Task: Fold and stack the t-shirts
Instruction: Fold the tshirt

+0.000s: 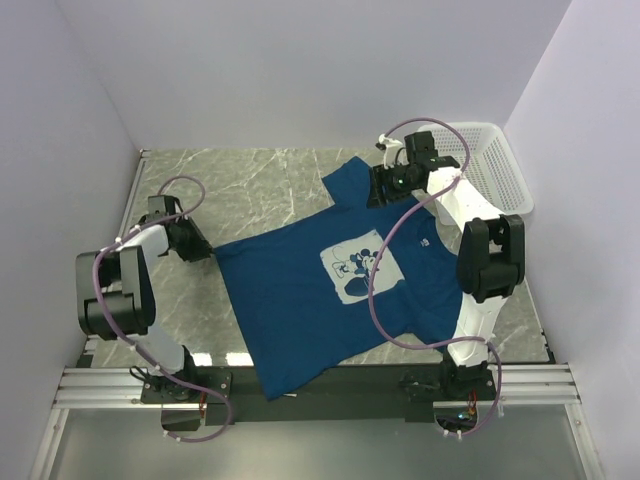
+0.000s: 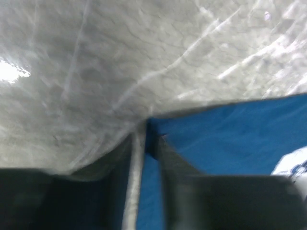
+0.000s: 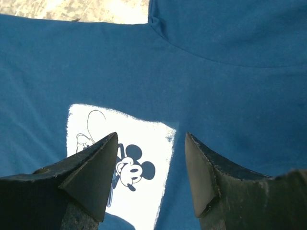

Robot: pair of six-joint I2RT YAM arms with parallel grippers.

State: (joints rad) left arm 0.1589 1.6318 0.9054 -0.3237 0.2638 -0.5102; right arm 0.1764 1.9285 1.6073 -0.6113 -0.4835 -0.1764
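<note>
Right gripper [image 3: 151, 139] stood apart, t-shirt [image 3: 230, 81] beneath it. Left gripper [image 2: 146, 139], at the shirt's edge, was unreadable. Folding likely needed squarely pinched corners.

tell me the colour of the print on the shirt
The print is white with a black cartoon mouse; clearest in the right wrist view.

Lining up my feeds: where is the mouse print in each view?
Top: print just right of centre, on the t-shirt.
Left wrist: print a pale blurred sliver at the right edge, low.
Right wrist: print low, left of centre.
Shared landmark: the blue t-shirt around it.
</note>
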